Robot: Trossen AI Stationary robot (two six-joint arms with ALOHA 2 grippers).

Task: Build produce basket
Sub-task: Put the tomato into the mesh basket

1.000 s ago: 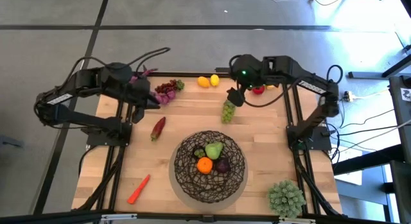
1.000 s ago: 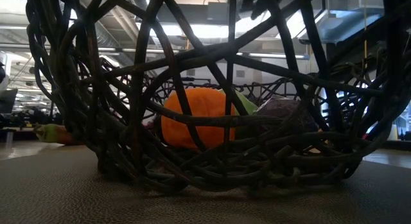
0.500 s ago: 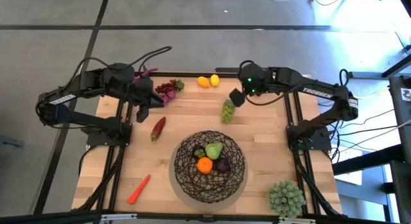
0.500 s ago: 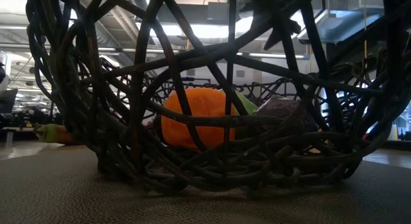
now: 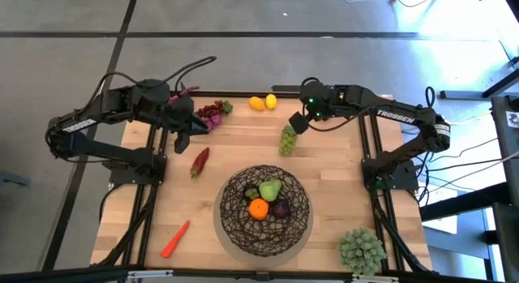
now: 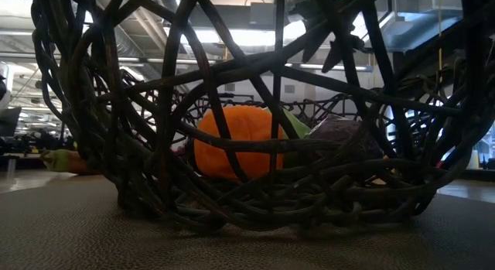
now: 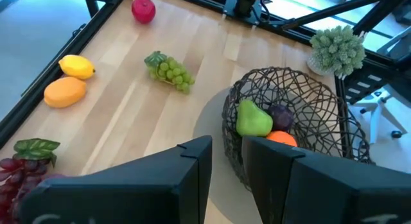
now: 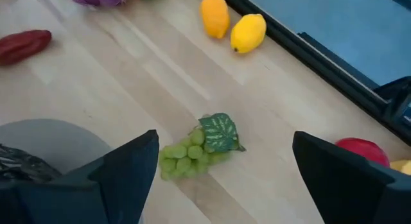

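Left tool (image 5: 180, 142), upper left of frame near the purple grapes (image 5: 209, 115): narrow gap between its fingers, empty, touching nothing.

Basket (image 5: 235, 220), lower centre of the table (image 5: 324, 165), already holds a pear, orange and a dark purple piece.

Right tool (image 5: 296, 123), upper centre: wide open, empty, just above the green grapes (image 5: 288, 140). Suggest straddling the bunch across its width, dropping close to the table, closing gently, then lifting clear over the rim.
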